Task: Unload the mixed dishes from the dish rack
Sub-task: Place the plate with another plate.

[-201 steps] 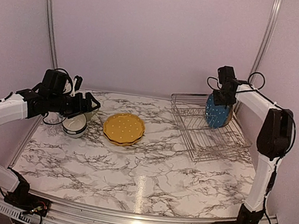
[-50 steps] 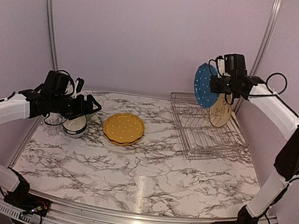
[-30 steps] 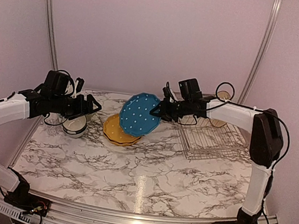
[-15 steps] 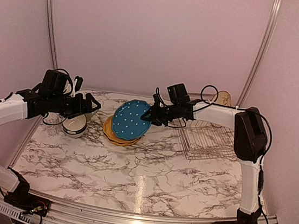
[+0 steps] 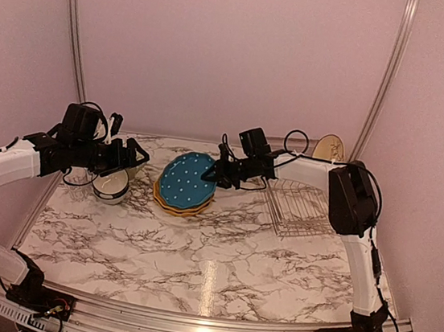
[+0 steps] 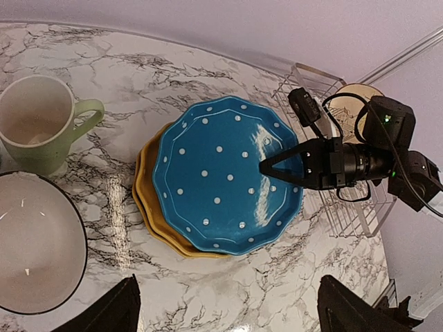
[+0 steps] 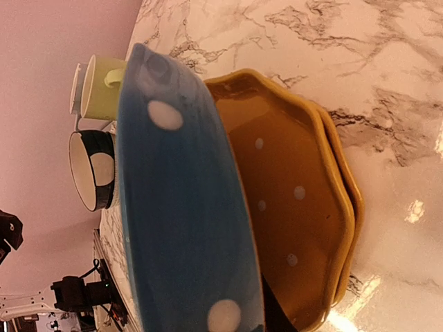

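Blue plate (image 6: 221, 176): hung tilted just over yellow plates (image 6: 149, 214), rim pinched in right gripper (image 6: 271, 169) | left gripper (image 5: 131, 157): gaped empty | risk: letting go while tilted could chip or slide it.

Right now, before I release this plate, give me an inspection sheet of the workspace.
Surface: marble table, dishes at its back half.
Job's things: blue dotted plate tilted over mustard-yellow plates; cream plate upright at the back of the dish rack; white bowl and pale-green mug on the table.
Clutter: nothing seen.
Tools: right tool shut on the blue dotted plate's rim; left tool open, empty.
Cables: black loop at right wrist.
Surroundings: lilac walls, aluminium posts.
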### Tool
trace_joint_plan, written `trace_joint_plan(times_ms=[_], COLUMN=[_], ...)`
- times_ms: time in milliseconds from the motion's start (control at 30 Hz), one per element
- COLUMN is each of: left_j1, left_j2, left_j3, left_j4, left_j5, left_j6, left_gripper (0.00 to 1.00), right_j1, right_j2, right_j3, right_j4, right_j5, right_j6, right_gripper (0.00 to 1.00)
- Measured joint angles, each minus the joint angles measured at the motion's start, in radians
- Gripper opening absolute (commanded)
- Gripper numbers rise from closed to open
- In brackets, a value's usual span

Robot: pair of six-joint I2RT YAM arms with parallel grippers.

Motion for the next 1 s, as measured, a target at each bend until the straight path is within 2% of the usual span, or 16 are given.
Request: trace_joint_plan(times_ms=[333, 567, 1000], left_j1=[0.000, 0.000, 0.000], left_j2=[0.002, 0.014, 0.025], left_j3=[0.000, 0.000, 0.000], left_j4=[0.001, 0.005, 0.007], left_j5=[0.003, 0.004, 0.011], left_j6=[0.000, 0.000, -0.001], left_gripper=[0.91, 0.91, 0.91], right_j1=[0.004, 0.011, 0.013], right_j2=[0.006, 0.006, 0.003], right_j3=[0.016, 0.069, 0.130], right_j4=[-0.028, -0.092, -0.272], right_j5=[-0.020, -0.004, 0.169], right_j6=[-0.013, -0.076, -0.246], right_gripper=[0.18, 0.45, 0.68])
